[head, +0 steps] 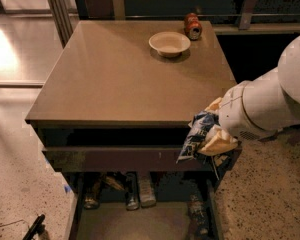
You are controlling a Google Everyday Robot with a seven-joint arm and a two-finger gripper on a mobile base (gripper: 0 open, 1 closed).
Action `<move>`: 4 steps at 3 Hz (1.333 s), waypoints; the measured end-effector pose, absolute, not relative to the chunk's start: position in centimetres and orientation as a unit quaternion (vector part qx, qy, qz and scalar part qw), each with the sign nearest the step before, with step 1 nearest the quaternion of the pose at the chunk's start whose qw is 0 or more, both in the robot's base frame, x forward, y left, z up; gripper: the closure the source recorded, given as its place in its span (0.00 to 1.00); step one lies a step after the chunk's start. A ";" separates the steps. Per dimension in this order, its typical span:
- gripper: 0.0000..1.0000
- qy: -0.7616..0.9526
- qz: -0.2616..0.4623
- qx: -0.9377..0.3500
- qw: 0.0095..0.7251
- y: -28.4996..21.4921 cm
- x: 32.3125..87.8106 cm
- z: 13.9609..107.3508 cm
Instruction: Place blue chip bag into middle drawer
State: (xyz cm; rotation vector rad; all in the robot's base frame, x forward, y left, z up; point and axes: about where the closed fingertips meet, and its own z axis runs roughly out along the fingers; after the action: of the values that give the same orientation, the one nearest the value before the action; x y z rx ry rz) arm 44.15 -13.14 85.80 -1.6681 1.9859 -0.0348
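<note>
My gripper (214,130) is shut on the blue chip bag (194,137), a crumpled navy foil bag with white lettering. It hangs at the cabinet's front right corner, in front of the dark brown drawer front (115,159). One tan finger (221,143) presses on the bag. The middle drawer (135,225) stands pulled out below, with dark side walls and a grey-tan floor. The bag is above its right part, not in it.
A cream bowl (169,43) stands and a red soda can (192,26) lies on its side at the back of the brown tabletop (115,79). Several cans and bottles (139,190) lie at the back of the open drawer. A dark object (34,227) lies on the speckled floor at left.
</note>
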 end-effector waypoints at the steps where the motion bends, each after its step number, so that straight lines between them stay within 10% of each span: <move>1: 1.00 0.737 -0.001 -0.629 0.248 -13.7 42.6 83.1; 4: 1.00 0.733 0.074 -0.657 0.159 -11.1 38.7 69.4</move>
State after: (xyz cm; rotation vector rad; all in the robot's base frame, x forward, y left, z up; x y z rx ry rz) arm 38.70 -11.08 69.41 -1.8795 2.0955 0.2116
